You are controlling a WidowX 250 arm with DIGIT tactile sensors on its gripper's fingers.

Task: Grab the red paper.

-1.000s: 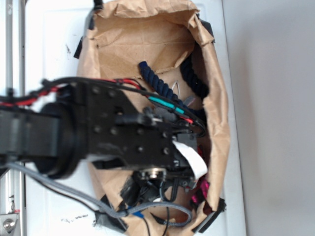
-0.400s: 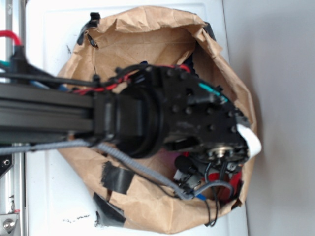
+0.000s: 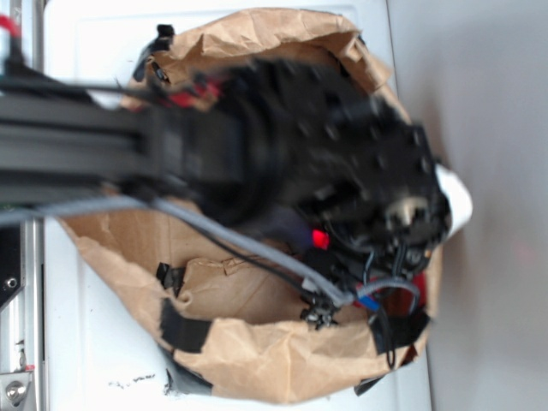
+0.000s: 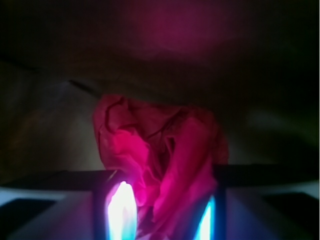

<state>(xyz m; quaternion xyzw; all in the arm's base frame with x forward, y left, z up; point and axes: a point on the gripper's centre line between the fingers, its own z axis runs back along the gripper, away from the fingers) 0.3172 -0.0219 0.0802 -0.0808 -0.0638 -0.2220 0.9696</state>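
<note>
The red paper sat between my gripper fingers, apparently clamped; I judged lifting it clear came next.

My count from the remote station: red paper, crumpled: one. Brown paper bag: one. Black tape patches on the bag: at least two that I can make out. Robot arm, blurred: one. Grey cable: one.
</note>
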